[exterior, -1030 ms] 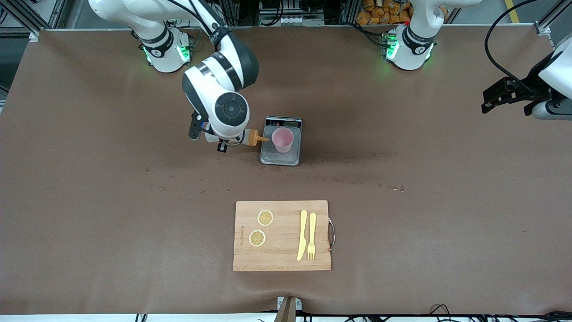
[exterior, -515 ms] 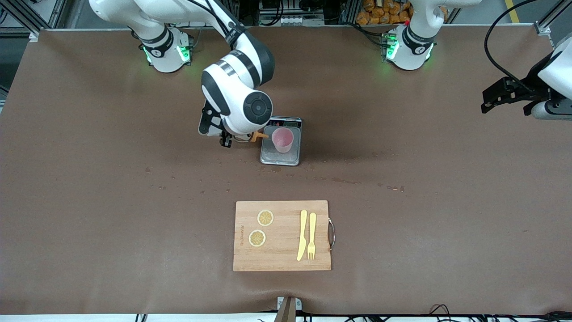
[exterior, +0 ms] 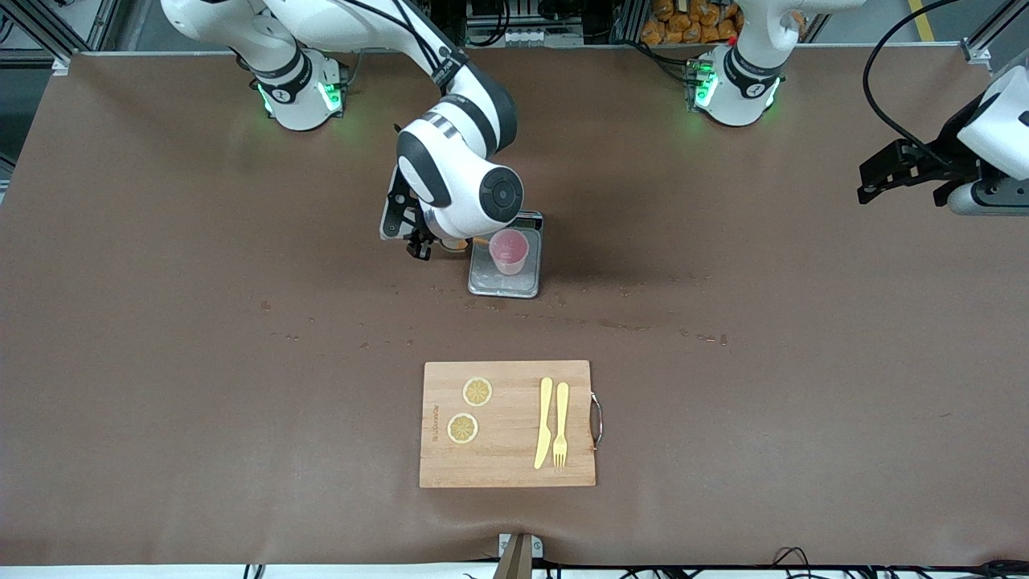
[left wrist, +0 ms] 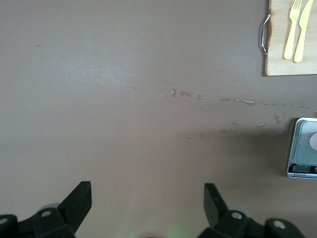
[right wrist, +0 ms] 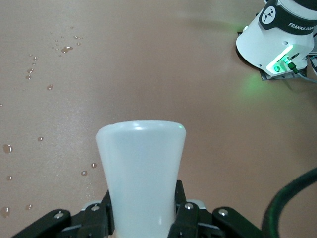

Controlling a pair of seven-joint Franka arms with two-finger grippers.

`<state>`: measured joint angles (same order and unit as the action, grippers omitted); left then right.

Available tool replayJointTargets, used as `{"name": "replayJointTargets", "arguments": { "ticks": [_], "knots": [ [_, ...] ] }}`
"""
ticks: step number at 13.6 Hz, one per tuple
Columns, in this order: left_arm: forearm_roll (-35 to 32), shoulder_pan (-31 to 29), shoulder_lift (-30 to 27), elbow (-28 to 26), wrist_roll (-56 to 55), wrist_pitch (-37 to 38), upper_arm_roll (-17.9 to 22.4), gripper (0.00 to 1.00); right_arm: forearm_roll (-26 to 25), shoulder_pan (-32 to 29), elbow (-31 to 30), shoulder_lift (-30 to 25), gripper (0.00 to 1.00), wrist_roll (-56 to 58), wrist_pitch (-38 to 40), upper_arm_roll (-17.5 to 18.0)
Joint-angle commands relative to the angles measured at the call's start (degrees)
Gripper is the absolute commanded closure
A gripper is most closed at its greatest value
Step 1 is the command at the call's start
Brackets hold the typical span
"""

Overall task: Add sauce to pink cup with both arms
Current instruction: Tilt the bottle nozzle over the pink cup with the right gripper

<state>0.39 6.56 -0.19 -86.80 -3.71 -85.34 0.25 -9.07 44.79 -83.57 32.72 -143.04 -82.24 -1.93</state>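
Two arms show: the right gripper [exterior: 438,241], centre of the front view, clamps the sauce bottle [right wrist: 141,173], its orange nozzle at the pink cup [exterior: 509,251] on the scale [exterior: 505,277]. At the right edge, the left gripper [left wrist: 148,198] waits with jaws spread wide.

Two white jointed arms with dark grey joint bands, round bases [exterior: 299,95] lit green, black cables, black two-finger grippers, left gripper [left wrist: 147,198], silver screws, "FRANKA" lettering on one base [right wrist: 277,37]
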Motion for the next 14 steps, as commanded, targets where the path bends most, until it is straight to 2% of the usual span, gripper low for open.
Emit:
{"name": "replayJointTargets", "arguments": {
  "ticks": [1, 8, 12, 14],
  "knots": [
    [-0.47, -1.02, -0.07, 0.58, -0.07, 0.70, -0.96, 0.00, -1.04, 0.74, 2.71, 1.02, 0.57, -1.10, 2.00, -0.36],
    [-0.47, -1.20, 0.72, 0.32, 0.10, 0.70, -0.96, 0.00, -0.78, 0.65, 2.71, 1.12, 0.61, -0.67, 2.00, -0.36],
    [-0.47, -1.20, 0.72, 0.32, 0.02, 0.70, -0.96, 0.00, 0.36, -1.54, 4.11, -0.20, 0.61, 2.23, 3.57, -0.44],
    [-0.47, -1.20, 0.72, 0.32, 0.02, 0.70, -0.96, 0.00, 2.81, -4.17, 4.03, -2.13, 0.61, 4.95, 3.40, -0.36]
  ]
}}
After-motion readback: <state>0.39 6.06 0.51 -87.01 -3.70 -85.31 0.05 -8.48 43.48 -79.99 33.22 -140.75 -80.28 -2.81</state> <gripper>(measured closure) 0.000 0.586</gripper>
